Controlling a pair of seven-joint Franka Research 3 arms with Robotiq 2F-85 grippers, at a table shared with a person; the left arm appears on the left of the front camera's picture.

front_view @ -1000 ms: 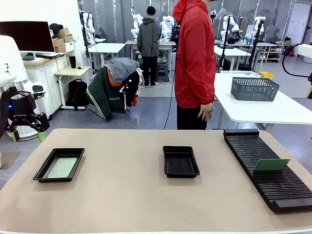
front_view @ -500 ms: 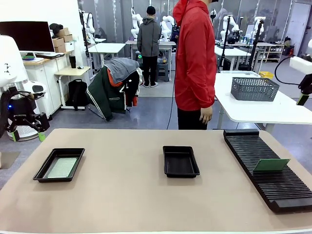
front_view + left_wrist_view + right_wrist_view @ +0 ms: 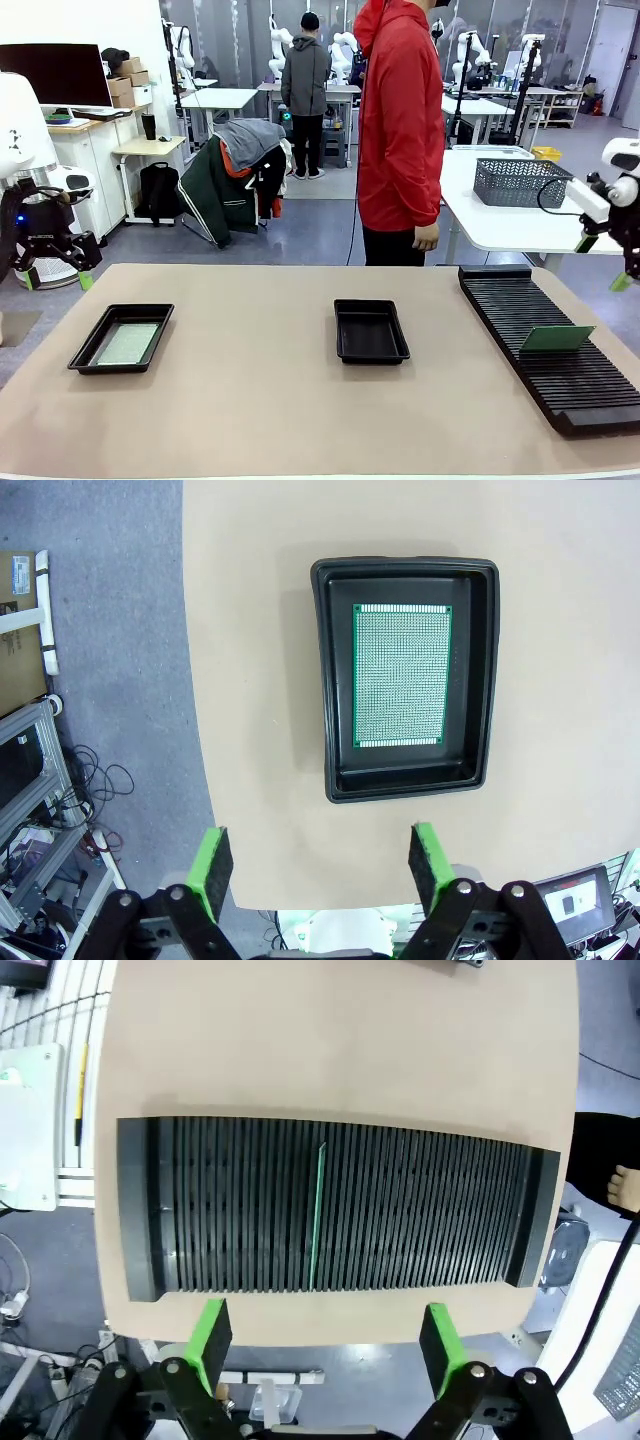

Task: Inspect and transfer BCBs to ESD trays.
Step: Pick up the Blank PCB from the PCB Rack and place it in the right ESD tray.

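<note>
The tabletop (image 3: 250,420) was a smooth, matt tan sheet. The left ESD tray (image 3: 90,337), near its left edge, and the middle ESD tray (image 3: 371,335) were moulded black plastic with a soft sheen on the rims. The BCB (image 3: 401,675) in the left tray looked like pale-green laminate, finely perforated in a grid. Along the right edge, the ribbed rack (image 3: 560,390) was dull black plastic. On a white table beyond, the grey wire mesh basket (image 3: 522,182) looked like metal.

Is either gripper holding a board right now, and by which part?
Nothing is held. Both are open and empty: the left gripper faces the BCB lying in its ESD tray, the right gripper faces the board standing in the rack.
</note>
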